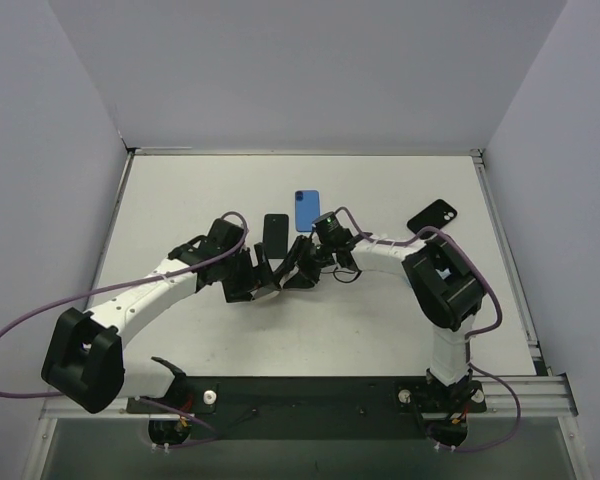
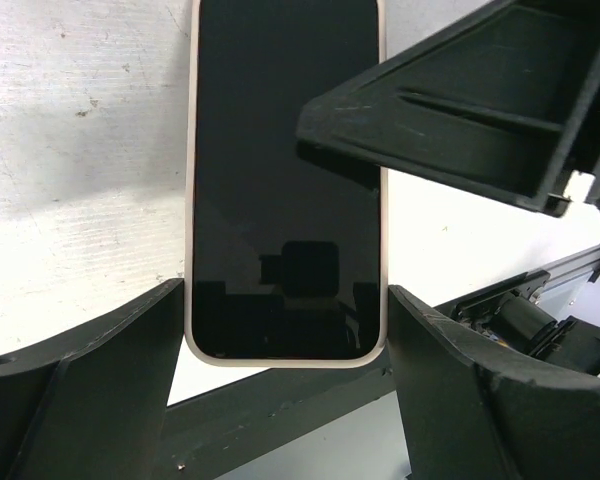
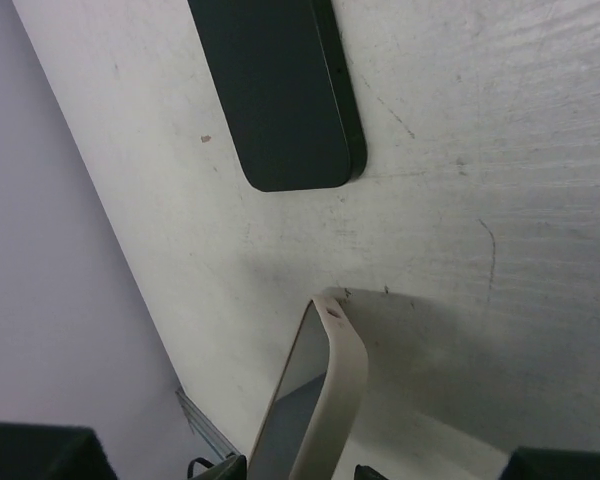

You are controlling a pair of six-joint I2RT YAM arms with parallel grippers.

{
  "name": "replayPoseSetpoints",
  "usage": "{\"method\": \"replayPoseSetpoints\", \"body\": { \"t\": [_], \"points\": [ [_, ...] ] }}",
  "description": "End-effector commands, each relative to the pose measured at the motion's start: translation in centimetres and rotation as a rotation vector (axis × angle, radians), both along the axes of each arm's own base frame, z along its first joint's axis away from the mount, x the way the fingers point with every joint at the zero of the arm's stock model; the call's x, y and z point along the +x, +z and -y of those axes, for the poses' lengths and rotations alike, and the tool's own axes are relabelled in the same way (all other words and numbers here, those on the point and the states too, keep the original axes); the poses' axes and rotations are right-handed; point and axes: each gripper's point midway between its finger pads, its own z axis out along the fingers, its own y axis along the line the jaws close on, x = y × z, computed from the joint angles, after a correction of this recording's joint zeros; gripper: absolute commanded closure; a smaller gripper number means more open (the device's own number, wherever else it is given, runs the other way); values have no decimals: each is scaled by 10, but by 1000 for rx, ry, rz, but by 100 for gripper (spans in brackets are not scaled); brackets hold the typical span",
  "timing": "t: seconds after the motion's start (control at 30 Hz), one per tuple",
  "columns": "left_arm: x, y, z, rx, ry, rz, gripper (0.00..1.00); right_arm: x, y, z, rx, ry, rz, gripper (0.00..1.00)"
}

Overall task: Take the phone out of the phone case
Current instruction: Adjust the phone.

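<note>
So the left gripper (image 2: 285, 312) is pinching the near end of the phone (image 2: 285, 150) by its long edges, phone sitting in its cream phone case (image 3: 336, 385). The right gripper (image 1: 305, 268) is partly open and closing just beside it. Past that, a dark phone (image 3: 275, 90) is lying flat on the worktop (image 1: 180, 200), and a blue phone (image 1: 307, 210) is sitting further back.

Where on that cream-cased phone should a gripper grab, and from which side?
Pinch the cream-cased phone across its two long edges near a short end, approaching from that end: those sides are straight and parallel, and the left gripper straddles them there.
</note>
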Motion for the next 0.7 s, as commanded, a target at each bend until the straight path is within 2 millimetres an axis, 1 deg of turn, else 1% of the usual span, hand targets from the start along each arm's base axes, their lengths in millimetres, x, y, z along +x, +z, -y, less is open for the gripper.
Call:
{"method": "replayPoseSetpoints", "body": {
  "t": [0.0,0.03,0.1,0.13,0.17,0.2,0.23,0.27,0.3,0.33,0.37,0.4,0.43,0.5,0.53,0.6,0.67],
  "points": [
    [10,27,13,-74,-18,100,100,2,23,-25,143,1,-37,63],
    [9,26,12,-70,-15,95,100,3,26,-28,168,-4,-39,69],
    [8,27,12,-66,-18,98,100,4,27,-28,170,-4,-36,77],
    [8,28,12,-67,-18,102,100,4,27,-28,167,-3,-30,90],
    [7,28,12,-68,-17,101,100,5,29,-27,169,0,-23,98],
    [7,32,12,-77,-18,111,98,6,32,-27,171,3,-16,100],
    [7,35,14,-90,-22,120,80,6,34,-25,166,7,-9,100],
    [7,41,17,-111,-31,126,70,10,38,-23,164,15,24,100],
    [6,47,18,-128,-35,142,56,13,41,-21,162,21,43,100],
    [7,51,17,-129,-35,154,29,15,50,-18,172,26,70,100],
    [10,57,16,-119,-37,178,19,17,55,-16,176,48,111,100],
    [10,61,15,-118,-43,192,13,23,59,-10,177,42,140,100],
    [10,62,12,-105,-42,194,10,25,71,-4,183,42,180,100],
    [12,71,11,-111,-58,228,9,33,78,8,168,59,263,100],
    [12,74,10,-120,-60,235,8,32,83,15,150,68,283,100],
    [11,84,14,-158,-82,256,7,35,85,27,115,96,335,100],
    [10,92,18,-196,-95,269,6,36,88,39,104,96,344,100]
  ]
}}
